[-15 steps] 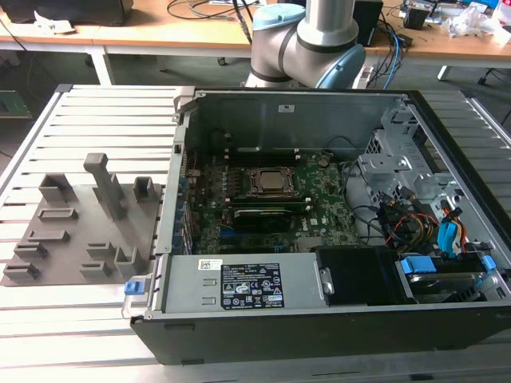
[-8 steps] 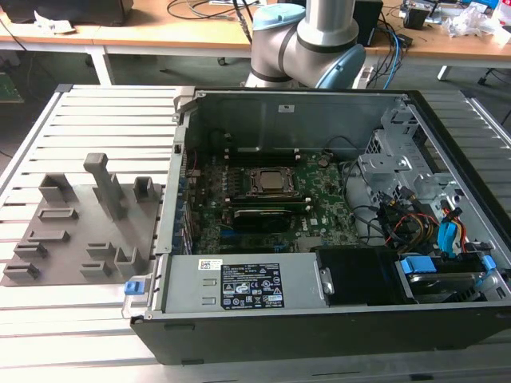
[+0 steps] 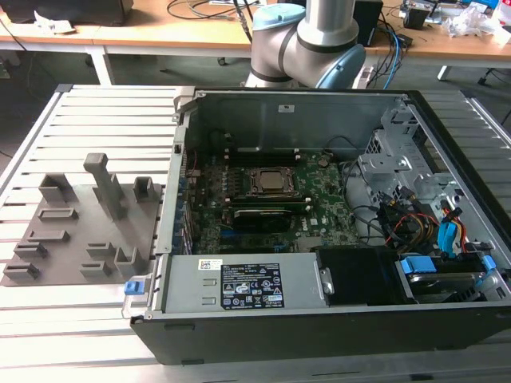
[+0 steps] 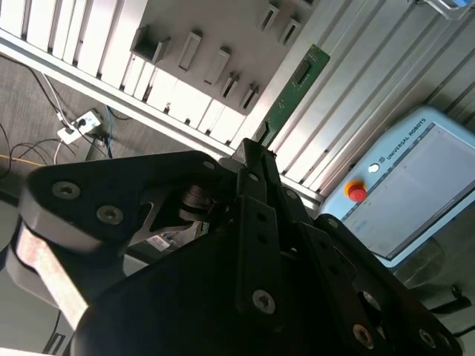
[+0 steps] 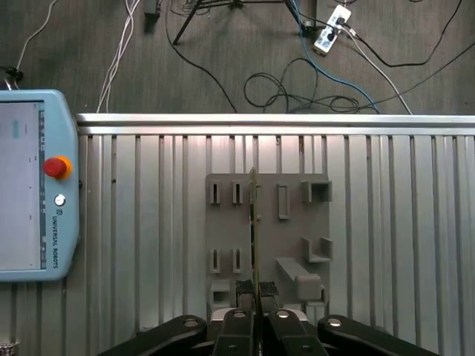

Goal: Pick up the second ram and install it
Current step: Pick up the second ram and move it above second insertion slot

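Second ram [image 4: 295, 80] is a thin, flat green strip. A black angular pincer [image 5: 254, 289] pinches it, seemingly at one end, above the ribbed metal bench [image 5: 393, 222].

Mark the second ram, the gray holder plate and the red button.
second ram [image 4: 291, 94], second wrist view, mid-board.
gray holder plate [image 5: 271, 237], first wrist view, bare centre.
red button [image 5: 54, 167], first wrist view, cap.

The second ram [image 4: 291, 89], a thin green stick carrying a dark chip, juts straight out from the gripper [image 5: 256, 291], pinched at one end.
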Motion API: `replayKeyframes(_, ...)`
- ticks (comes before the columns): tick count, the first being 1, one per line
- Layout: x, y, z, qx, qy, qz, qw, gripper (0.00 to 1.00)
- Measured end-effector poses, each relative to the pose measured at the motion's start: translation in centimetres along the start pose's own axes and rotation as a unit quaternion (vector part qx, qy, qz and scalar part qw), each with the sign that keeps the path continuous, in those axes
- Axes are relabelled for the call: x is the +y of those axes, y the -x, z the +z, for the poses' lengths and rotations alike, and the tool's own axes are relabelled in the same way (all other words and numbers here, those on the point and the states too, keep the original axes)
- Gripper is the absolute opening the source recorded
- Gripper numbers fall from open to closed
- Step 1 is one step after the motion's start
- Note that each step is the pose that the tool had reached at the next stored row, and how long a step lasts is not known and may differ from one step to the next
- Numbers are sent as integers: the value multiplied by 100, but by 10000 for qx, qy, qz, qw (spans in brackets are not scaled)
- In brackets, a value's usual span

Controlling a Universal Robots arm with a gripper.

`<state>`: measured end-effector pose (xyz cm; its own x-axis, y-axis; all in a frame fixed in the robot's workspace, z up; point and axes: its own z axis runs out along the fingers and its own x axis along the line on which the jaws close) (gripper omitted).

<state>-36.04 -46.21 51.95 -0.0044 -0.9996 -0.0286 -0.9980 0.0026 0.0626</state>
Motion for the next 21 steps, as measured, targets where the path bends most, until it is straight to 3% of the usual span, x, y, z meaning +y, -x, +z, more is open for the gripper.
replayKeyframes(5,-2,3,-92,2,10,0,10000,14)
replayKeyframes(18,-12,14,-469,12,58,3,10000,14)
replayKeyframes(21,-13,14,-473,12,61,3,10000,14)
